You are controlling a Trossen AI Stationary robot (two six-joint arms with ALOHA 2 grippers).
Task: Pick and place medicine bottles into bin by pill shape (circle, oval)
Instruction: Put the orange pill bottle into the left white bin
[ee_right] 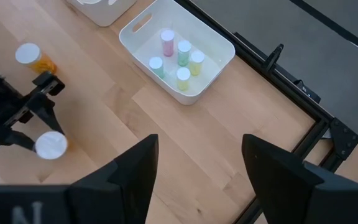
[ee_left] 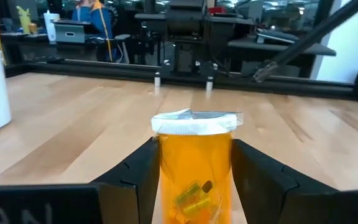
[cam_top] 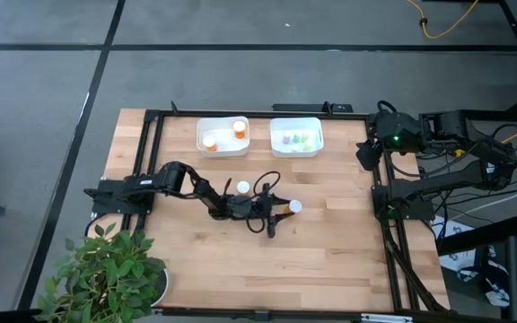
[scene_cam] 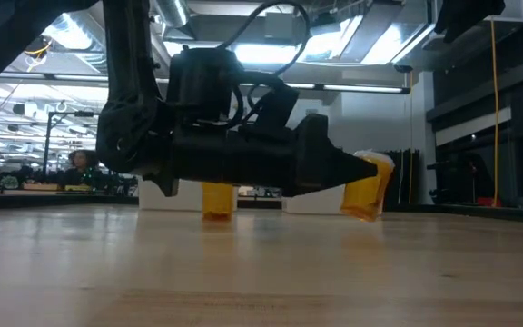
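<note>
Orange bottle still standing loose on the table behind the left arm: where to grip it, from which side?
Judging by its pose, take the loose orange bottle on the cylindrical body just under its white cap, fingers level, from the open front of the table. It stands upright, so round sides offer parallel faces. The left gripper is already around another orange bottle; the bins lie behind.
</note>
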